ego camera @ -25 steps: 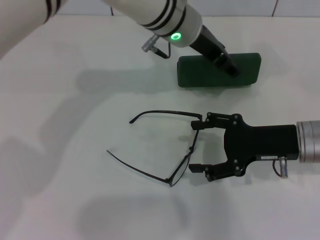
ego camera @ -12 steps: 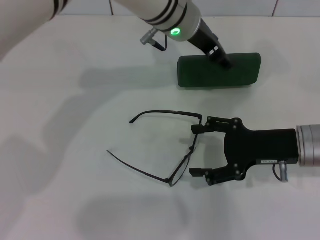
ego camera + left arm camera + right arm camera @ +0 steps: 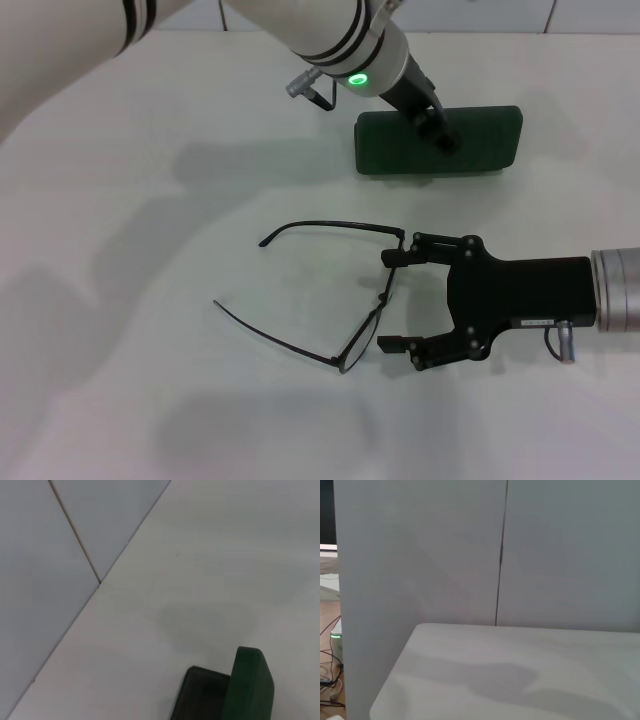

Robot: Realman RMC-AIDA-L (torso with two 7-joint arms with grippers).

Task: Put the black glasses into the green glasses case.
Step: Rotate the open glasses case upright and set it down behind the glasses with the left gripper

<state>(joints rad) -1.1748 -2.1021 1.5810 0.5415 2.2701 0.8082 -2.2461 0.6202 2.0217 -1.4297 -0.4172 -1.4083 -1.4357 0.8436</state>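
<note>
The black glasses (image 3: 335, 295) lie open on the white table (image 3: 120, 300), slightly below and left of the head view's centre, with both temple arms stretched toward the left of the frame. The right gripper (image 3: 392, 302) is seen at the centre right with its jaws spread wide, one fingertip beside the upper hinge of the frame and the other beside the lower end of the front; no contact can be confirmed.

The step in hand is judged to be the opening of the glasses case. A pick-up of the glasses would be done well if the jaws were closed gently across the lens front, centred on the bridge, so that the thin wire is not bent and the frame is not pushed sideways across the table.

The green glasses case (image 3: 440, 142) sits at the upper centre right, well apart from the glasses. In the left wrist view its lid stands raised and the dark interior is exposed. The left gripper (image 3: 440, 135) is placed at the case; whether its fingers are spread or closed cannot be told.

Bare table lies between glasses and case, so a short lifted carry upward in the frame appears unobstructed. The left arm overhangs the case, and the long temples should be kept clear of it.
</note>
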